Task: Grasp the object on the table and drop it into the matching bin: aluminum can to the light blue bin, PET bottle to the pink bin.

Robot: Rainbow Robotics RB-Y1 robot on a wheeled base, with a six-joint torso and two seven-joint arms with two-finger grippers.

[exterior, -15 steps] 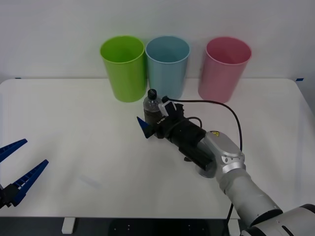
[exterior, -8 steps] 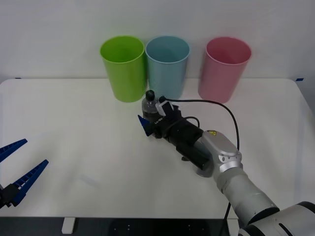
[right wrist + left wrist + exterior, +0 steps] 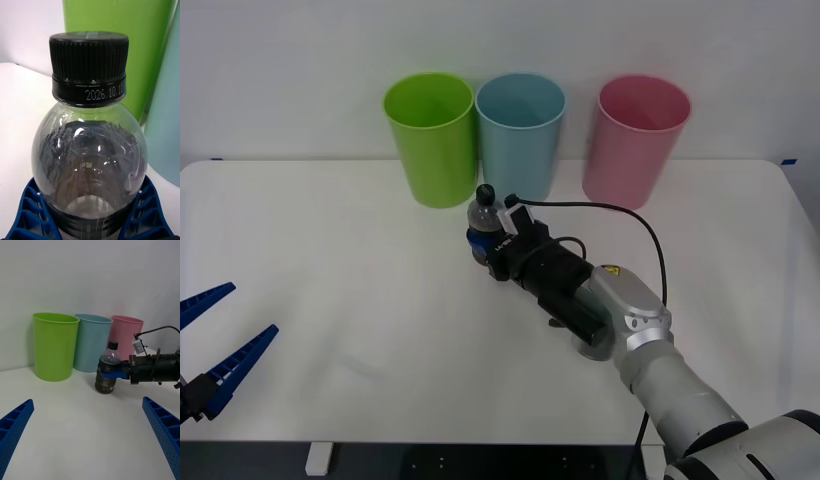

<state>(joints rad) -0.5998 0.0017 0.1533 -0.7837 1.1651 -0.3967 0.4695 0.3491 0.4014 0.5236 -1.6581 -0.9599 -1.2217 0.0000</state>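
The right gripper (image 3: 483, 243) was closed around the bottle (image 3: 482, 222), its blue fingers (image 3: 35, 210) pressed against both sides of the dark lower body. The bottle stood upright on the table (image 3: 330, 260), its black cap (image 3: 89, 63) above the fingers and its base apparently on the white surface. From the left wrist view, the gripper (image 3: 112, 371) clasped the bottle (image 3: 108, 369) about mid-height, with the black wrist stretching away to the side.

The bottle sat just in front of the gap between the green bin (image 3: 430, 140) and the blue bin (image 3: 520, 135), near both but touching neither. The pink bin (image 3: 637, 140) stood farther along the row, on the robot's right, well apart from the bottle. All three bins stood upright along the table's far edge.

The left gripper (image 3: 210, 345) waited at the near left corner of the table, its fingers (image 3: 15, 429) spread wide and holding nothing.
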